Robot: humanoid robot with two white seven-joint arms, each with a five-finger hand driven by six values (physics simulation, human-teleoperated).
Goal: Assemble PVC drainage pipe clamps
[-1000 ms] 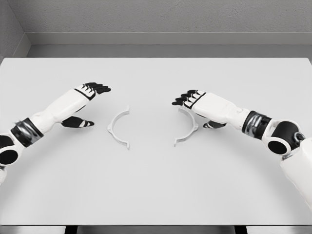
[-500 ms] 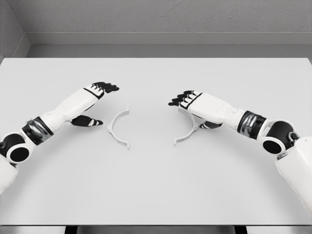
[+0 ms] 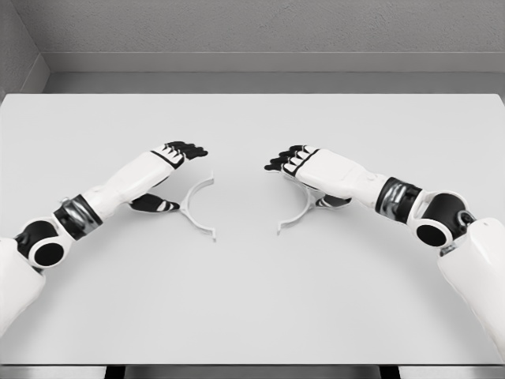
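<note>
— White plastic, both halves? Where do they lie from your hands?

— Yes. Nearest me is my left thumb (image 3: 155, 205), stretched out low and right beside the left clamp half (image 3: 197, 207); I cannot tell whether it touches the arc's outer edge. My left hand (image 3: 162, 170) is spread, fingers (image 3: 188, 149) extended and raised past the arc's far end, gripping nothing.

— And which way does that piece face?

— Its hollow opens away from my left palm, toward the other hand. Its long axis, tip to tip, runs from near me to farther off, flat on the table (image 3: 252, 292).

— The other side?

— My right hand (image 3: 316, 170) is also apart, fingers (image 3: 284, 160) out straight, thumb low beneath the palm. It hangs over the far part of the right clamp half (image 3: 297, 215), hiding that end; contact I cannot judge. The arc's near tip pokes out below my hand, hollow turned toward my left one. The two halves lie apart, hollows facing.
</note>
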